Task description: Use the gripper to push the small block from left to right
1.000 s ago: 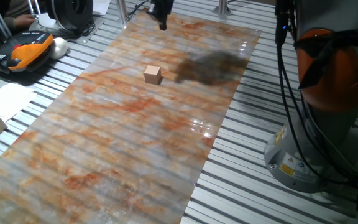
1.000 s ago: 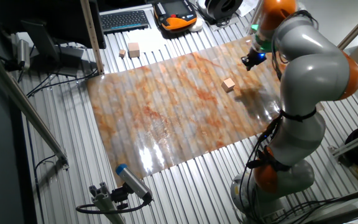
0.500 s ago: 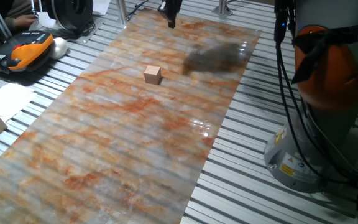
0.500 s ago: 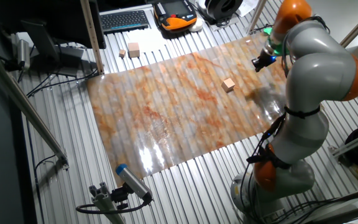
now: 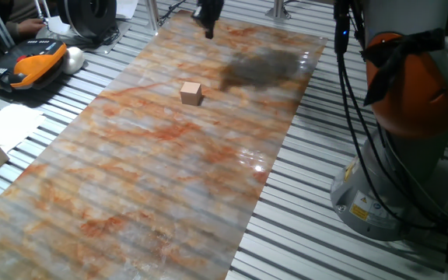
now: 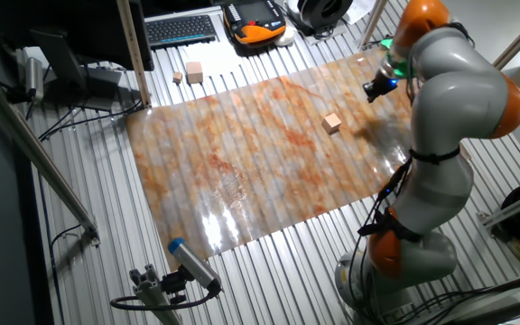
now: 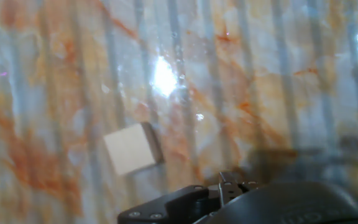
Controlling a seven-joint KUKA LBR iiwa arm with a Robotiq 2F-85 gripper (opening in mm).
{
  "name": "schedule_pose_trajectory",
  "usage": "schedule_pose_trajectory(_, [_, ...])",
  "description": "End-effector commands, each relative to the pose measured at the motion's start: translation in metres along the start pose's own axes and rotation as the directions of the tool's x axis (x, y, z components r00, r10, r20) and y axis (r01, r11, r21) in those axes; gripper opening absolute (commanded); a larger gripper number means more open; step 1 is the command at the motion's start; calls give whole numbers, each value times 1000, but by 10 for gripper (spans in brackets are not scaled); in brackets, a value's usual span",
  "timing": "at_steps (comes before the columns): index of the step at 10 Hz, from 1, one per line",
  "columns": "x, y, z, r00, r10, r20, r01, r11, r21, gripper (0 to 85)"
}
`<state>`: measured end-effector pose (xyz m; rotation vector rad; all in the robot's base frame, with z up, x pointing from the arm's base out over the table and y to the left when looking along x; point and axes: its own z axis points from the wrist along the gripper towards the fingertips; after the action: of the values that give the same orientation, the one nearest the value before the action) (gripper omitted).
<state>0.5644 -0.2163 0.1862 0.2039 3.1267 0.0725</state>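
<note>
The small block (image 5: 191,93) sits alone on the marbled sheet (image 5: 154,171) covering the worktop, toward its far end, upright and flat on one face. The tool (image 5: 207,17) hangs above the far edge of the sheet, well apart from the block and touching nothing. Its fingers are closed; it holds nothing. In the hand view the block (image 7: 131,148) lies to the left of the tool body. Judgement: the push is not yet begun; approach, contact and the whole rightward travel remain.
</note>
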Motion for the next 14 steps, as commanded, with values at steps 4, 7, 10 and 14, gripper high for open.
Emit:
schedule_pose_trajectory(4, [-3, 30, 0, 999, 32, -1, -32, 999, 20, 0])
schedule_pose_trajectory(7, [-3, 30, 0, 998, 58, -1, -58, 998, 26, 0])
schedule_pose_trajectory(10, [-3, 30, 0, 994, 105, 4, -105, 993, 51, 0])
schedule_pose_trajectory(14, [-3, 30, 0, 1000, 20, -20, -20, 999, 37, 0])
